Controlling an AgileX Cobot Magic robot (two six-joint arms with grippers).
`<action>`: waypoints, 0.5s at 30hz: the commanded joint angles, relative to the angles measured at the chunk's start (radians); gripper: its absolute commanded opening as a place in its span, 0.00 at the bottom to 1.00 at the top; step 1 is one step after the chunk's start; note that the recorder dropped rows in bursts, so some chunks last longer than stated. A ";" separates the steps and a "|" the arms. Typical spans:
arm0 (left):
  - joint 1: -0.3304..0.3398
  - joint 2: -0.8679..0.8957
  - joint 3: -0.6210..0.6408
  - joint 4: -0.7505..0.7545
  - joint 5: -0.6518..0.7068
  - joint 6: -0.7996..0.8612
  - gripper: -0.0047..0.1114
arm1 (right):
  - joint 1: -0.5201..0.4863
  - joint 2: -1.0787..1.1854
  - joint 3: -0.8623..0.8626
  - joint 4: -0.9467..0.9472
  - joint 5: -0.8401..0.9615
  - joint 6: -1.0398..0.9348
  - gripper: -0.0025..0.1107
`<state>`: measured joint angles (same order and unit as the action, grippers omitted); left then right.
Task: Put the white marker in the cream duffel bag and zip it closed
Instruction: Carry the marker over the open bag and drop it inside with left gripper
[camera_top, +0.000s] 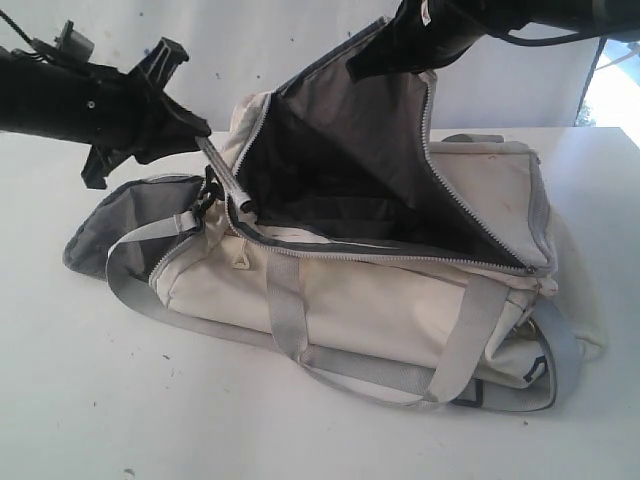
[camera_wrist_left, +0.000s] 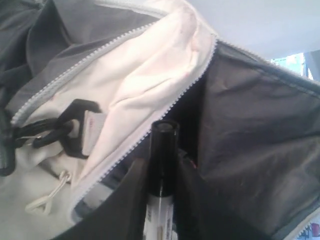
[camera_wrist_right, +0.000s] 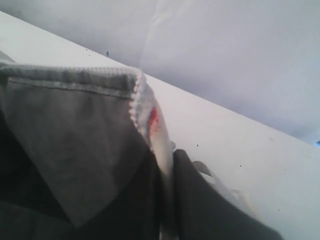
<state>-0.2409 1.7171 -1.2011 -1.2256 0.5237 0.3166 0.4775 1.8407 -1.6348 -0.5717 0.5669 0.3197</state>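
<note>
The cream duffel bag (camera_top: 400, 300) lies on its side on the white table, its mouth held wide, dark grey lining (camera_top: 350, 170) showing. My right gripper (camera_top: 375, 55) is shut on the bag's upper flap (camera_wrist_right: 100, 120), pinching the zipper edge (camera_wrist_right: 157, 150) and lifting it. My left gripper (camera_top: 195, 125) hovers at the bag's left end, just outside the opening, shut on the white marker (camera_wrist_left: 161, 200). The marker's black cap (camera_wrist_left: 164, 150) points toward the dark inside of the bag (camera_wrist_left: 250, 130). In the exterior view the marker sticks out of the gripper.
Grey webbing handles (camera_top: 290, 320) and a shoulder strap (camera_top: 500, 395) trail over the table in front of the bag. A black clip (camera_wrist_left: 70, 132) hangs at the bag's end by the zipper. The white table (camera_top: 120, 410) extends all round; a white wall stands behind.
</note>
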 joint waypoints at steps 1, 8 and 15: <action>-0.085 -0.011 0.000 -0.078 -0.196 0.029 0.04 | -0.011 -0.012 -0.009 0.000 0.009 0.004 0.02; -0.212 0.018 0.000 -0.101 -0.374 0.029 0.04 | -0.011 -0.012 -0.009 0.000 0.009 0.004 0.02; -0.262 0.095 -0.025 -0.132 -0.383 0.029 0.04 | -0.011 -0.012 -0.009 0.000 0.009 0.004 0.02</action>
<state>-0.4935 1.7818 -1.2034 -1.3392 0.1439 0.3426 0.4775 1.8407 -1.6348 -0.5621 0.5691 0.3197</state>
